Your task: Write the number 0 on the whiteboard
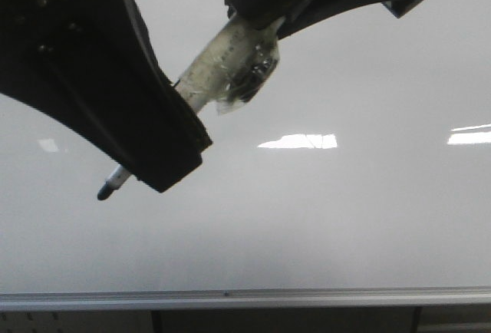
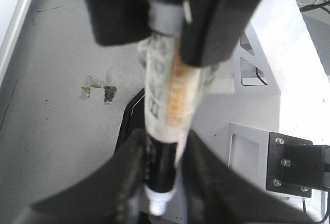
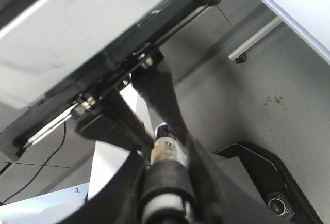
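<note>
Whiteboard (image 1: 345, 218) filling background, blank, number 0 not drawn yet. Left hand (image 1: 165, 156) and right hand (image 1: 253, 22) both clamping marker (image 1: 211, 68), tip left, off board. Next: left hand letting go of marker.

One whiteboard (image 1: 345, 218), with one silver rail (image 1: 245, 299) along its bottom edge. One marker (image 1: 219, 64), tape-wrapped, tip (image 1: 103, 192) dark. Two black grippers, left (image 1: 180, 130) and right (image 1: 253, 18), both closed around that single marker. Three bright reflections on the board.
</note>
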{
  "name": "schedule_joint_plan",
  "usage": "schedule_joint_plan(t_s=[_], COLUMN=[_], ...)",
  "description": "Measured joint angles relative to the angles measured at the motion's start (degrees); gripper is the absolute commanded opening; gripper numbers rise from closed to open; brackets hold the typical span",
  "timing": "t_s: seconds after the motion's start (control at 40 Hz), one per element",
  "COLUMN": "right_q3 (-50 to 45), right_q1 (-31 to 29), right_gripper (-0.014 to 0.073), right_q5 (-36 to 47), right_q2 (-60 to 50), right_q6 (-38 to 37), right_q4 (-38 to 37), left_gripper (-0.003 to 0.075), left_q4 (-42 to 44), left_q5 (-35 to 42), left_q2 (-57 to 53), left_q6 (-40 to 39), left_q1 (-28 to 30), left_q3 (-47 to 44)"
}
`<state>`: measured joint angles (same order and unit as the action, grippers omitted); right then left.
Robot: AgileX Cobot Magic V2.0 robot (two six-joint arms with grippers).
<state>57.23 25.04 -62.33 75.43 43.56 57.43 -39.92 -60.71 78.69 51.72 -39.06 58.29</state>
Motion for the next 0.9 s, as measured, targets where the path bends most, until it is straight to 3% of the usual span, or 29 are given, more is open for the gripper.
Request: schedule_joint_plan(t_s=[0.1, 0.175, 0.4, 0.599, 0.724, 0.899], right_q3=[0.00, 0.00, 0.00, 1.00, 4.30, 10.67], right_q1=[0.00, 0.00, -0.11, -5.26, -10.68, -16.38], right_gripper=[-0.0067, -0.0067, -0.0067, -0.0067, -0.0067, -0.0067], right_q5=[-1.08, -2.12, -5.38, -6.44, -5.21, 0.01], right_q2=[0.00, 0.00, 0.00, 0.00, 0.00, 0.00], right_q6=[0.14, 0.18, -0.87, -8.52, -14.01, -16.35], right_q4=[-0.10, -0.35, -5.27, -17.41, -25.13, -29.88], left_gripper=[0.0587, 0.0644, 0.0639, 0.0638, 0.0558, 0.0287], left_q4=[-0.24, -0.24, -0.32, -0.45, -0.45, -0.45], left_q5=[1.69, 2.54, 3.09, 3.09, 3.09, 3.09], left_q2=[-0.09, -0.09, -0.09, -0.09, -0.09, -0.09], left_q6=[0.00, 0.00, 0.00, 0.00, 0.00, 0.00], left_q1=[-0.09, -0.09, -0.09, -0.09, -0.09, -0.09], left_q3=[0.00, 0.00, 0.00, 0.00, 0.00, 0.00])
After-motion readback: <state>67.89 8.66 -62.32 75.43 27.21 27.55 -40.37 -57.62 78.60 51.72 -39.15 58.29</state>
